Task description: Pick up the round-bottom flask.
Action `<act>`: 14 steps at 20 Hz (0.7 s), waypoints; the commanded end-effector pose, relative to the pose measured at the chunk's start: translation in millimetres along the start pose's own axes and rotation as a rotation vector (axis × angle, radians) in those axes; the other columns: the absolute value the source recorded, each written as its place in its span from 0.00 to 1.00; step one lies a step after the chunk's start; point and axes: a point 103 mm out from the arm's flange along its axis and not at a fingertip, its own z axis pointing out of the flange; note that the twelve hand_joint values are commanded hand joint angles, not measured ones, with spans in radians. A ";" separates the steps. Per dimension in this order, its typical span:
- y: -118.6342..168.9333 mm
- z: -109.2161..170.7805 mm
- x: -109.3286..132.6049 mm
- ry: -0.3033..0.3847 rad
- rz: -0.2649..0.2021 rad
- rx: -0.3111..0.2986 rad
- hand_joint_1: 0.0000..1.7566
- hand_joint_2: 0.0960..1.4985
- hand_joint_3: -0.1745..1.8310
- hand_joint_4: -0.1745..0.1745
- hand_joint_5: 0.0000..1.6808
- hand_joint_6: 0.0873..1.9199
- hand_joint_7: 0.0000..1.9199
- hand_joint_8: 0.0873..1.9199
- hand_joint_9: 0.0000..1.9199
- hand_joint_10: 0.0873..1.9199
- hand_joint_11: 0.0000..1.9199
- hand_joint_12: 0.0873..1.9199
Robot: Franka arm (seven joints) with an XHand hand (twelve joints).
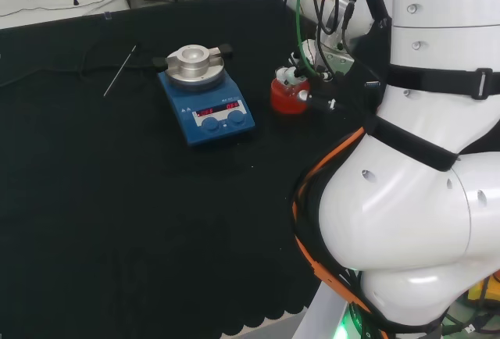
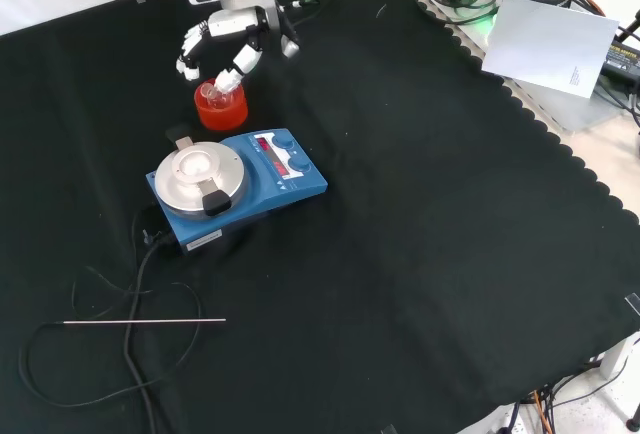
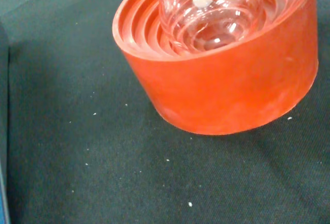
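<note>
Black cloth covers the bench point(image 2: 420, 254), with the hand point(image 2: 232, 34) poised over the round-bottom flask point(image 3: 209, 12).

Seated in a red ribbed stand point(image 2: 221, 107), the clear flask rests with its round belly in the stand's ringed hollow, as the wrist view shows. From the front view, the hand comes in from the top with its fingers point(image 2: 190, 54) spread and bent downward around the flask's neck; whether they actually grip the glass cannot be told. Just below the stand in that view sits a blue hotplate stirrer point(image 2: 240, 189) with a round metal top. A thin metal rod point(image 2: 145, 322) lies well apart, beside a black cable point(image 2: 135, 284).
</note>
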 end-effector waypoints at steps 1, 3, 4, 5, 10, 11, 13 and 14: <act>1.0 5.3 3.0 -0.008 -0.014 0.013 0.50 0.60 0.07 0.34 0.27 0.31 0.22 0.28 0.30 0.28 0.14 0.66; 1.3 7.5 4.1 -0.007 -0.014 0.017 0.50 0.60 0.07 0.35 0.28 0.31 0.22 0.28 0.30 0.28 0.14 0.66; 1.7 8.6 4.7 -0.007 -0.014 0.018 0.50 0.60 0.07 0.35 0.29 0.31 0.22 0.28 0.30 0.28 0.14 0.66; 2.2 9.9 5.8 -0.007 -0.014 0.019 0.50 0.60 0.07 0.35 0.30 0.31 0.22 0.28 0.30 0.28 0.14 0.67; 5.4 14.5 8.6 -0.007 -0.020 0.026 0.50 0.60 0.07 0.37 0.33 0.32 0.22 0.29 0.30 0.28 0.14 0.67; 4.6 16.6 11.9 -0.017 -0.021 0.021 0.50 0.60 0.07 0.37 0.34 0.32 0.22 0.29 0.30 0.28 0.14 0.67; 4.8 17.8 13.2 -0.020 -0.018 0.021 0.50 0.60 0.07 0.37 0.35 0.32 0.22 0.29 0.30 0.29 0.14 0.67; 5.2 18.4 13.4 -0.024 -0.016 0.020 0.50 0.60 0.07 0.37 0.35 0.32 0.22 0.29 0.30 0.29 0.14 0.67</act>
